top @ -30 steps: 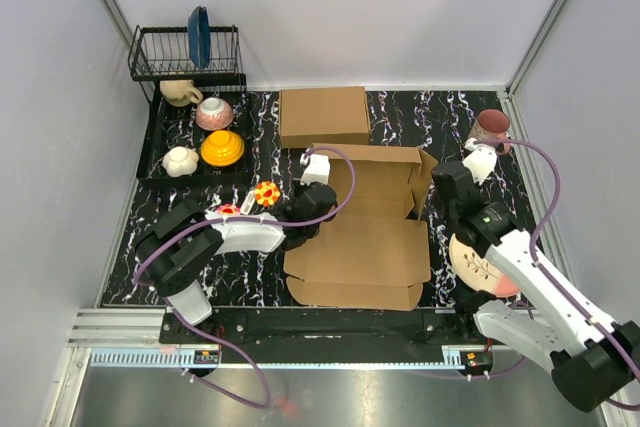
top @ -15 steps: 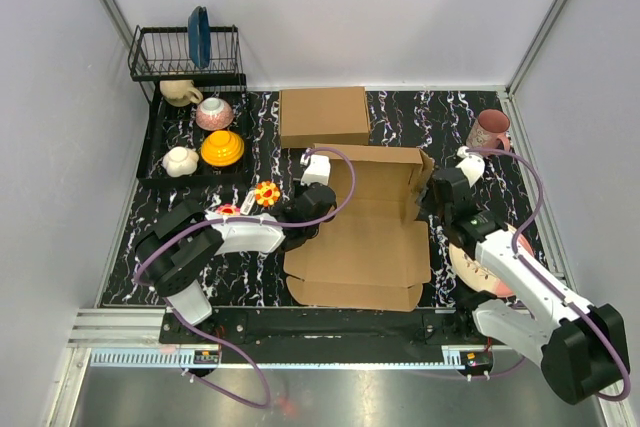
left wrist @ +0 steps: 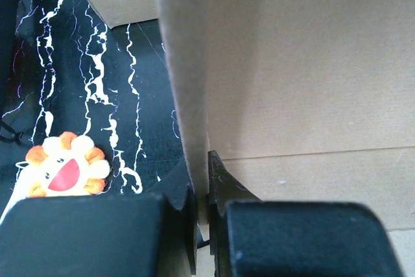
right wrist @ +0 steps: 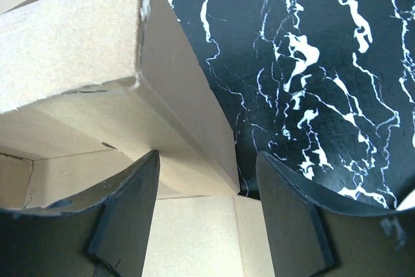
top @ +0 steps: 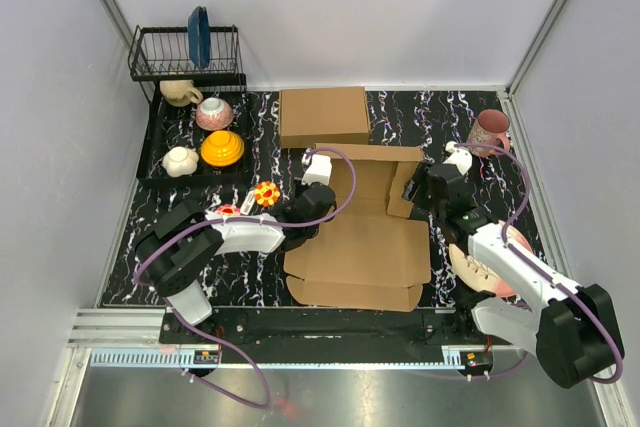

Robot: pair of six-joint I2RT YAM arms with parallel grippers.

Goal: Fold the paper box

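Note:
The paper box is a brown cardboard sheet lying partly folded in the middle of the table, its back and side flaps raised. My left gripper is shut on the box's raised left wall, which shows as a thin edge between my fingers in the left wrist view. My right gripper is open at the box's right rear corner. In the right wrist view its fingers straddle the raised right flap.
A second, neatly formed cardboard box stands behind. A dish rack and a tray with bowls are at back left. A flower toy lies beside my left arm. A pink cup and a plate are on the right.
My right arm has moved a little left and down at the box's right flap, and that flap now stands steeper. My left arm has not moved.

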